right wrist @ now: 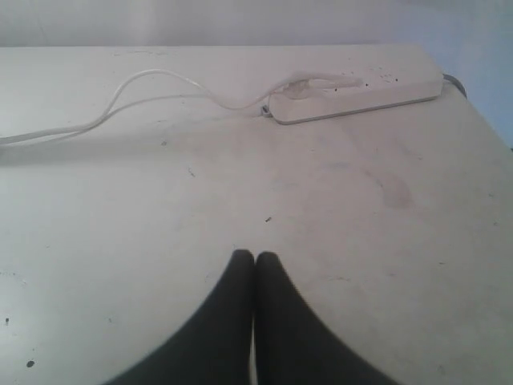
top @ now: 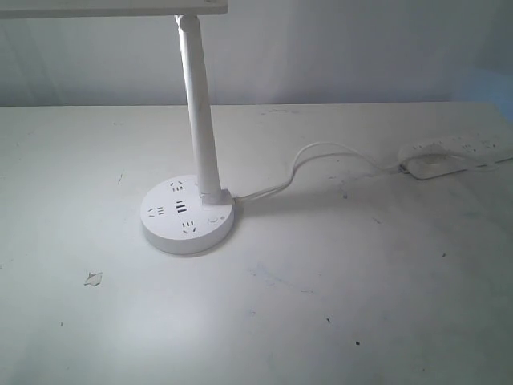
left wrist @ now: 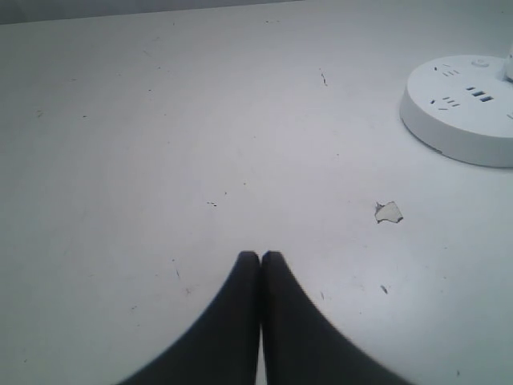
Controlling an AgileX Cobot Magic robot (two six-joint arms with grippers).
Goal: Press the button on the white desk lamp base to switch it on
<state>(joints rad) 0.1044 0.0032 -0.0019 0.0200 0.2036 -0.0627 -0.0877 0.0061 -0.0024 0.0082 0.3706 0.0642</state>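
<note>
The white desk lamp base (top: 170, 229) is a round flat disc left of the table's middle, with socket holes, dark USB slots and a slim stem (top: 199, 112) rising from it. The button (top: 213, 216) shows as a faint circle on the base top near the stem. In the left wrist view the base (left wrist: 457, 128) lies far off to one side, its button (left wrist: 479, 62) faint. My left gripper (left wrist: 260, 256) is shut and empty over bare table. My right gripper (right wrist: 255, 256) is shut and empty too. Neither gripper appears in the exterior view.
A long white power strip (top: 457, 152) (right wrist: 353, 96) lies at the far right, joined to the base by a looping white cable (top: 321, 154) (right wrist: 120, 100). A small chip (top: 93, 278) (left wrist: 388, 212) marks the tabletop. The lamp head (top: 112, 8) hangs over the upper left.
</note>
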